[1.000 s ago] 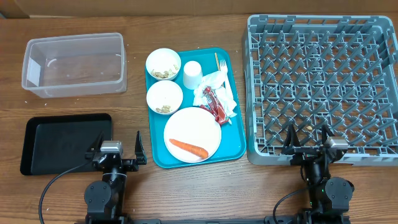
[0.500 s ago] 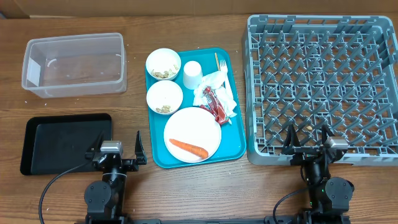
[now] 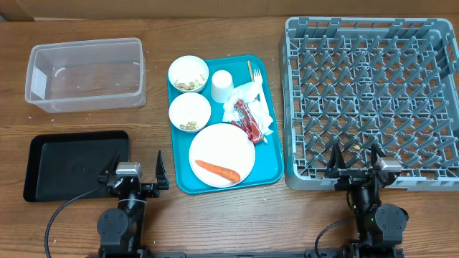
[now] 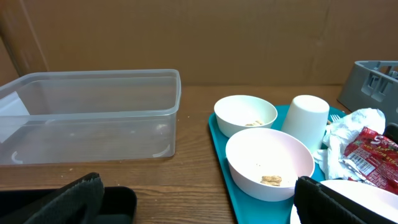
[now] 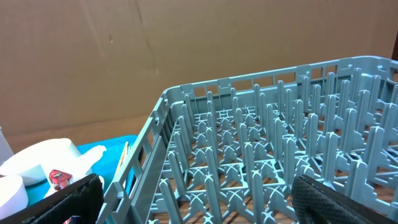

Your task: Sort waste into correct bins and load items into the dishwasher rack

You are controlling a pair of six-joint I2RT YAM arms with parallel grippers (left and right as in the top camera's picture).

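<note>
The orange carrot (image 3: pixel 217 170) is lying on the round white plate (image 3: pixel 231 142), which is sitting at the near end of the flat teal serving tray (image 3: pixel 274 161). Only the overhead view is showing the carrot. From the left wrist, just a sliver of the plate's rim is peeking in at the lower right. That low view is instead looking sideways into the two small white bowls (image 4: pixel 267 152). The nearer bowl is holding a few beige-white food crumbs (image 4: pixel 271 180), and the small white cup (image 4: pixel 306 118) is standing just beside them. The crumpled white paper napkins (image 3: pixel 251 94) and red snack wrapper (image 3: pixel 247 120) are lying along the tray's right side, with the pale slim fork (image 3: pixel 254 72) towards its far right corner.

The right wrist view is showing, from the side, the pegs of the large square grey plastic rack (image 5: pixel 261 155), which is sitting just right of the tray. The clear plastic rectangular tub (image 3: pixel 86 100) is sitting left of the tray's far end, and the shallow black rectangular tray (image 3: pixel 75 165) left of its near end.

The left gripper (image 3: pixel 134 170) is hovering just off the tray's near left corner, jaws spread wide and holding nothing, near the carrot but apart from it. The right gripper (image 3: pixel 354 165) is hanging over the rack's near edge, equally wide and empty. Nothing is differing from a second ago.
</note>
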